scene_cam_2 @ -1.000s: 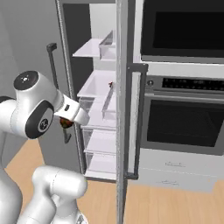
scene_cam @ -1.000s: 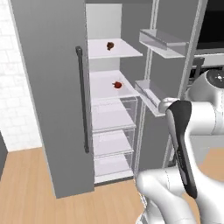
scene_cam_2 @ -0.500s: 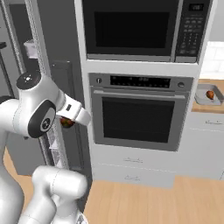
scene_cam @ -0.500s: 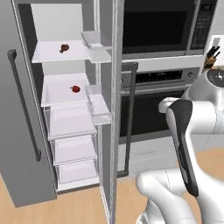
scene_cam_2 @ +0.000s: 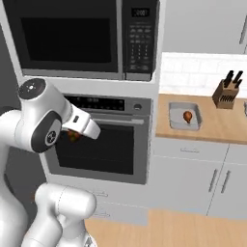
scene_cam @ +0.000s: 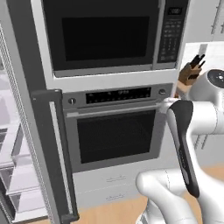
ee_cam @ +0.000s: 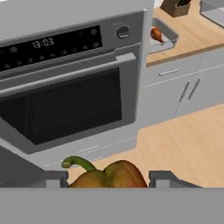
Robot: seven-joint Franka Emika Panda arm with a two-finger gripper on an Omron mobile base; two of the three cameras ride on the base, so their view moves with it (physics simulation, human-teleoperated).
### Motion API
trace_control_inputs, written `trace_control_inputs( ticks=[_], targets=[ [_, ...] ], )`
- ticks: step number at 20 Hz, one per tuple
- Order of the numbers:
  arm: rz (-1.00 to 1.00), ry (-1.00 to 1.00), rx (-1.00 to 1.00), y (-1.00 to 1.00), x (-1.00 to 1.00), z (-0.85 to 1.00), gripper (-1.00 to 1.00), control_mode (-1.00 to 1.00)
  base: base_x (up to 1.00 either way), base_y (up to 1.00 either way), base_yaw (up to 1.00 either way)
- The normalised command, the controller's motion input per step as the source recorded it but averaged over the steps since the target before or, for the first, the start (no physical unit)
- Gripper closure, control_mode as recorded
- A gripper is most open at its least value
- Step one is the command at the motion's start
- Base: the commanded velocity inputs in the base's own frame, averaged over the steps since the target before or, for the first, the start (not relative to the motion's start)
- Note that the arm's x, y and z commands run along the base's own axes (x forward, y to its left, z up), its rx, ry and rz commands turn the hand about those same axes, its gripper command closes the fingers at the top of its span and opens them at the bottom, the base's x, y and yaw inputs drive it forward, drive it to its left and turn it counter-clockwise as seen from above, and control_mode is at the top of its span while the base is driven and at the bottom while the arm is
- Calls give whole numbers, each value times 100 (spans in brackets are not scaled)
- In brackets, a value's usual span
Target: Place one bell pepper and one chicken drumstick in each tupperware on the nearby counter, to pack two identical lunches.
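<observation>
- Nearest, the gripper (ee_cam: 107,181) pinches a bell pepper (ee_cam: 109,176) between its two finger tips, green stem curling to one side; in the right base view the same orange-red shape sits tucked behind the hand.
- Beyond it stands the wall oven (ee_cam: 65,96), door shut, with the microwave (scene_cam_2: 72,36) above.
- Farther right on the counter (scene_cam_2: 217,123), one tupperware (scene_cam_2: 185,117) already holds a chicken drumstick (scene_cam_2: 187,116) but no pepper.
- Another tub's corner (ee_cam: 214,9) shows past the knife block (scene_cam_2: 226,92); its contents are hidden.
- Judging from this, the pepper in hand is one item on its way, and most of the packing remains.
</observation>
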Motion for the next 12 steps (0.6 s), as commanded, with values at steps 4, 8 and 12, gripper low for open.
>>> trace_control_inputs(
  ticks=[4,8,12],
  targets=[
    [0,0,0,0,0,0,100,100,54,-100,5],
    [0,0,0,0,0,0,100,100,75,-100,9],
    [0,0,0,0,0,0,100,100,92,-100,29]
  ],
)
